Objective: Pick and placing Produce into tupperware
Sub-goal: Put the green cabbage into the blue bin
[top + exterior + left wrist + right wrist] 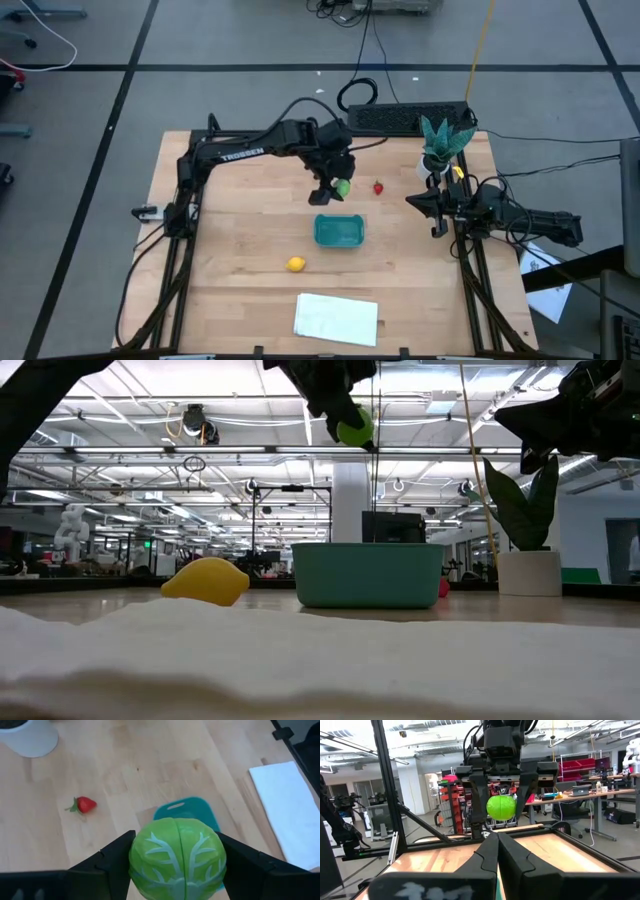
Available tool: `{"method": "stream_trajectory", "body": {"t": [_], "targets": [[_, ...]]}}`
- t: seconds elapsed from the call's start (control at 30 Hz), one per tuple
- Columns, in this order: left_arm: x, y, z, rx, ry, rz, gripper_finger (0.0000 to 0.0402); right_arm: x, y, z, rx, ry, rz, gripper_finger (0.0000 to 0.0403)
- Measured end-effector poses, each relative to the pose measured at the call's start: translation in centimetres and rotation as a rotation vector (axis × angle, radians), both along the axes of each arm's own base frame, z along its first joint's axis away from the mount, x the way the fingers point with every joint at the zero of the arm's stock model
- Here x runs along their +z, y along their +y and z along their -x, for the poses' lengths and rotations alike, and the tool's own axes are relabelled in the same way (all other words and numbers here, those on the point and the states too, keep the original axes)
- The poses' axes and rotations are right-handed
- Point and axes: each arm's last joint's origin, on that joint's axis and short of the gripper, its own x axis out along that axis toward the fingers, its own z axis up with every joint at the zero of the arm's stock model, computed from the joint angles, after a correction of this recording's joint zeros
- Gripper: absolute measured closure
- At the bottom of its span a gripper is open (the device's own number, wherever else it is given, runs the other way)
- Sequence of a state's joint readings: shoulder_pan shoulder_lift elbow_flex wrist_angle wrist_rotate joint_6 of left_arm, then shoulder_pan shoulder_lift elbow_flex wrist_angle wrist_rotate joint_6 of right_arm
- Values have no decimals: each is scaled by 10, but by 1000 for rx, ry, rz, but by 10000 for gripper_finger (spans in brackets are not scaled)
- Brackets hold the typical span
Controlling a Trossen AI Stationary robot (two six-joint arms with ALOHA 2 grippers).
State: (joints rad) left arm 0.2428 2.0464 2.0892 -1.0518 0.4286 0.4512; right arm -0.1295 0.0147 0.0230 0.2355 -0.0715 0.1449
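My left gripper (pixel 337 188) hangs above the table just beyond the far side of the teal tub (pixel 340 231), shut on the light-green ball (pixel 176 858). The ball also shows in the right wrist view (pixel 501 807) and the low view (pixel 353 430). The red strawberry piece (pixel 378 187) lies on the wood to the right of the ball. The yellow lemon (pixel 295 264) rests on the table nearer than the tub, to its left. My right gripper (pixel 414 200) waits shut at the table's right side, touching nothing. My left gripper pinches the light-green ball (pixel 501 807) between its two fingers (pixel 476 785), one on each side of the ball's middle. The fingers point down from above. The ball is lifted clear, well above the table, over the ground just beyond the tub's (pixel 186 810) far rim.
A flat white sheet (pixel 336 318) lies at the table's near edge. A teal-leaved plant in a white pot (pixel 438 150) stands at the far right corner, close to my right arm. A black keyboard (pixel 408 117) sits along the far edge. Bare wood spans the table's left half.
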Motion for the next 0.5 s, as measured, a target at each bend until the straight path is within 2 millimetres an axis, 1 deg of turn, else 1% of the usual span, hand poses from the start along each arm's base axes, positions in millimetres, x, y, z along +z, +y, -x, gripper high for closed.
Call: {"method": "stream_trajectory", "body": {"t": [0.2,0.33,0.5], "targets": [[0,-1,0,-19,-4,-12,158,0,0,0,0,0,0,403],[-1,-2,3,-30,26,-12,158,0,0,0,0,0,0,403],[-17,-4,2,-47,94,-4,158,0,0,0,0,0,0,403]]}}
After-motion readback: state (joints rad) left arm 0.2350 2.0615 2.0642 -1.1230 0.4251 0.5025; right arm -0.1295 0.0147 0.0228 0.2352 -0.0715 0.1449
